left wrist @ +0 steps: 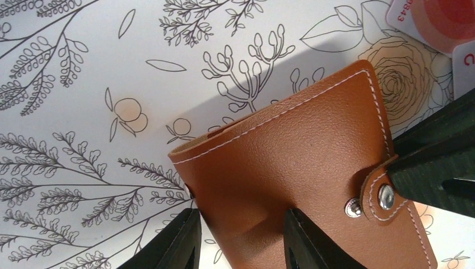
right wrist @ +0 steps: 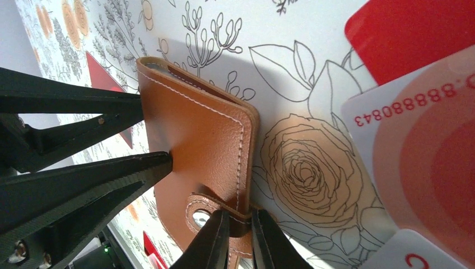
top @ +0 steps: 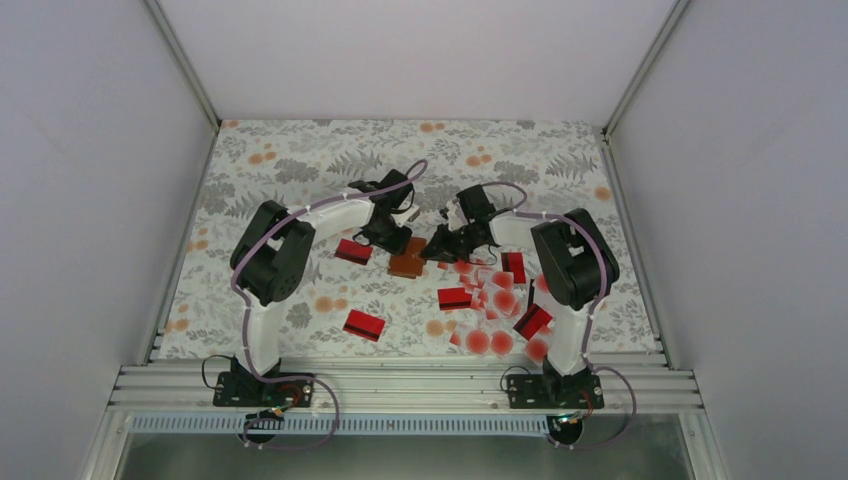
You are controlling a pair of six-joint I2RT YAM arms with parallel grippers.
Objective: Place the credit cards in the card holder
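Nearest your bases, a single red card point(top: 364, 324) lies flat on the floral table cover point(top: 300, 160), well apart from the rest, on the left arm's side.

On the right arm's side, the main heap of credit cards point(top: 490, 300) is spread loosely. Red cards with a black stripe are mixed with whitish cards bearing a red dot, and many overlap.

Mid-table, between the two wrists, is the card holder point(top: 407, 263). It is brown, folded shut, and its snap strap point(left wrist: 376, 185) is unfastened. Both grippers are on it.

Left gripper point(left wrist: 241, 216): the jaws are spread part-way and straddle one end of the card holder point(left wrist: 291, 145). Both fingers point(left wrist: 182, 244) touch the leather, so it reads as a grip on the holder. The right wrist view agrees, with two black fingers bearing on the holder's point(right wrist: 196, 134) far edge and face.

Right gripper point(right wrist: 238, 216): the jaws are nearly together and pinch the strap end of the holder, just beside the snap.

Just beside the holder on the right arm's side are a whitish card with a red dot and printed digits point(right wrist: 425, 145) and a red card point(right wrist: 414, 28) past it. You cannot tell whether the holder rests fully on the cover or is tipped up.

Further out on the left, one more red card point(top: 353, 250) lies by the left wrist.
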